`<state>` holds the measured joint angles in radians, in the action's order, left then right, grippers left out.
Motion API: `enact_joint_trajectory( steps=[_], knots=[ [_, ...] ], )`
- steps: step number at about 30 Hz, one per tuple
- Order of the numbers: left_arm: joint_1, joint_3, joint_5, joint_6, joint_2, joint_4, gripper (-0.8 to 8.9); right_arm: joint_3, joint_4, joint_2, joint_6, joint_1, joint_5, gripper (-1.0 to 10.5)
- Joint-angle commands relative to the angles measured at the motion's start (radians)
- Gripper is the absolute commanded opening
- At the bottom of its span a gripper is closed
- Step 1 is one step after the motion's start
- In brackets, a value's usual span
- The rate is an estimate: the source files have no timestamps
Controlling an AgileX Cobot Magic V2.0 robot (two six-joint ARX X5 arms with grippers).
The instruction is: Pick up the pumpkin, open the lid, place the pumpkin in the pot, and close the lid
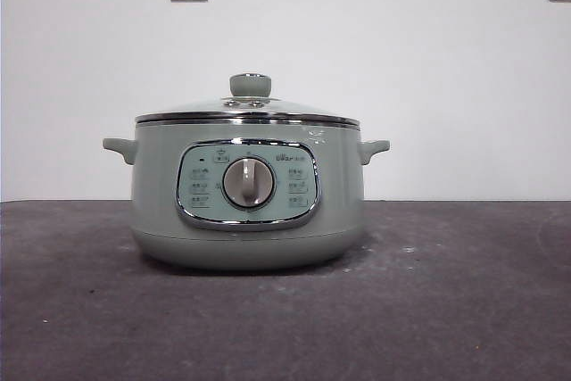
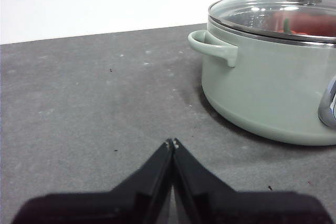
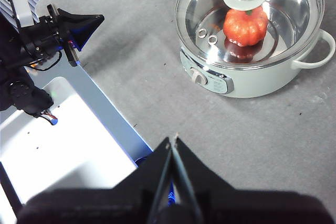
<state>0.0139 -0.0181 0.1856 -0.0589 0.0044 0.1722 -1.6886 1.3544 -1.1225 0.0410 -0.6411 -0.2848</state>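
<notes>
Pumpkin (image 3: 245, 26) inside lidded pot (image 1: 247, 192), panel writing unreadable; left gripper (image 2: 172, 143) and right gripper (image 3: 172, 140) jaws pressed together.

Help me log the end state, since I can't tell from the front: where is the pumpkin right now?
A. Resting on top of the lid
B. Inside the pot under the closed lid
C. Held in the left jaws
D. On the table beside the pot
B. The right wrist view shows the pumpkin through the glass lid, which sits on the pot; both grippers hold nothing.

The dark grey table (image 1: 464, 310) carries the pot (image 1: 161, 194) near its middle
</notes>
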Motion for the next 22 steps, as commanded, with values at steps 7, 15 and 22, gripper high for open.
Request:
enact_joint_trajectory(
  steps=[7, 15, 22],
  knots=[
    [-0.003, 0.016, -0.001, 0.007, -0.003, -0.001, -0.04, 0.001, 0.016, 0.003, -0.004, -0.002, 0.002, 0.0],
    [-0.003, 0.016, -0.001, 0.007, -0.003, -0.001, -0.04, 0.041, -0.193, 0.122, 0.113, 0.163, -0.058, 0.0],
    [-0.003, 0.016, -0.001, 0.007, -0.003, -0.001, -0.04, 0.343, -0.438, 0.386, 0.111, 0.418, -0.177, 0.0]
  ],
)
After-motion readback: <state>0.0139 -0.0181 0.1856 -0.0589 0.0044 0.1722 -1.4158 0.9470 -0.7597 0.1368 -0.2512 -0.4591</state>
